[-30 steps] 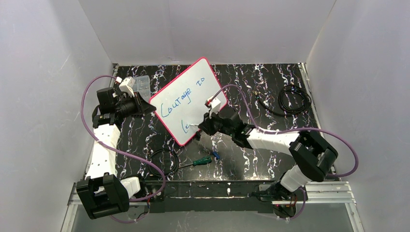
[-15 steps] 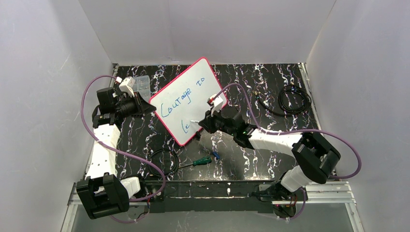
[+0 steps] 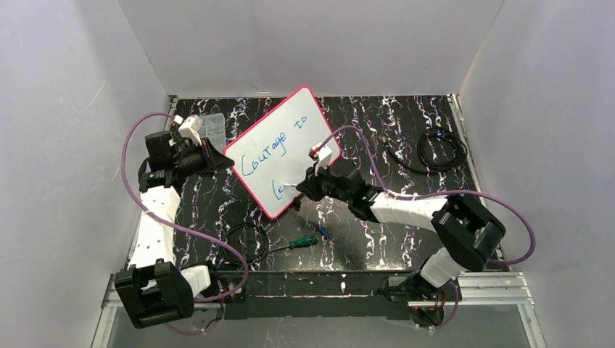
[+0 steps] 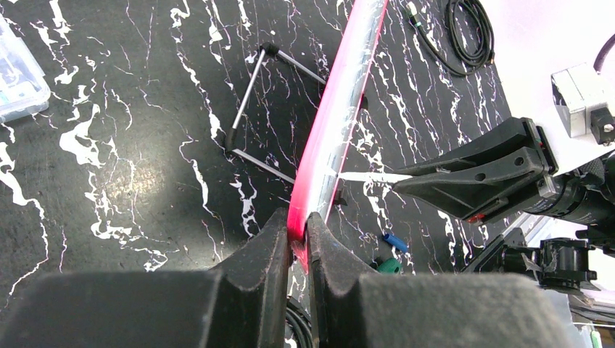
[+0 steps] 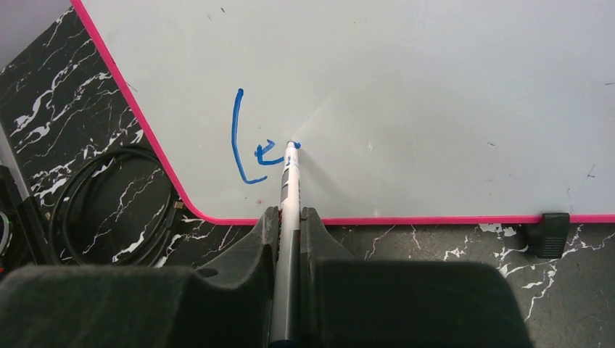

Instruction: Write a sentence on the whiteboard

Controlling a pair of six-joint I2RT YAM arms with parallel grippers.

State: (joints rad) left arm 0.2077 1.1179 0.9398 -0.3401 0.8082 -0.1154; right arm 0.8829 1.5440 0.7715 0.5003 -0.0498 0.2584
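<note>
On whiteboard (image 3: 279, 148) edge, left gripper (image 4: 297, 221) clamped, right gripper (image 5: 289, 214) holding marker (image 5: 290, 174) near rim

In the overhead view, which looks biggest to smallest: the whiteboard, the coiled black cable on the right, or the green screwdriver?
The whiteboard, by far.
Then coiled black cable.
Then green screwdriver: nearly as long as the coil is wide, but far thinner.
</note>
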